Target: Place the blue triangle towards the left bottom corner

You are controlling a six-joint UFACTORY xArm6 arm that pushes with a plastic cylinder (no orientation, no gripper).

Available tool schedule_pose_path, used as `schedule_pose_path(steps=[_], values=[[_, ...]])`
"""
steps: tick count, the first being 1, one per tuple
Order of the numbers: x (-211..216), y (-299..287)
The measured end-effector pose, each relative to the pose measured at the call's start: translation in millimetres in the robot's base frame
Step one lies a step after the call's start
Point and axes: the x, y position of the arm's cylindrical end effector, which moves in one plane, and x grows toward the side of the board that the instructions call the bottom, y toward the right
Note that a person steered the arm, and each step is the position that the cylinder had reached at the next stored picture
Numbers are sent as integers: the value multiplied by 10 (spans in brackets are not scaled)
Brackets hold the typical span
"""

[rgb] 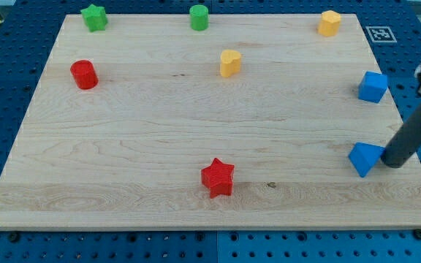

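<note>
The rod has no jaws, so it grips nothing: it only presses sideways. Its tip [393,164] sits just to the view's right of the blue triangle [365,158], touching it or nearly so; the frame does not settle which. The triangle lies near the board's [159,131] right edge, low in the view, so the left bottom corner is far off to the tip's left, almost the whole board away.

The triangle looks like a small solid plastic piece: light, stiff, and likely to slide easily on the smooth wood. It will probably not tip, but a wedge shape tends to swivel when pushed off-centre, so contact is best made square on its right-hand face, in line with its middle, with small corrections whenever it starts to turn.

The tip already stands on the proper side for a leftward push. Further to its left, and slightly lower, the red star [218,177] sits close to the straight path and could be knocked along; passing above or below it seems wise. A blue cube [373,86] lies above the tip, clear of the route. The remaining blocks are well up the board.
</note>
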Motion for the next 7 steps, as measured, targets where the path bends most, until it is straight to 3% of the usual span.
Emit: schedule_pose_path(steps=[3, 7], values=[[0, -1012], [78, -1294]])
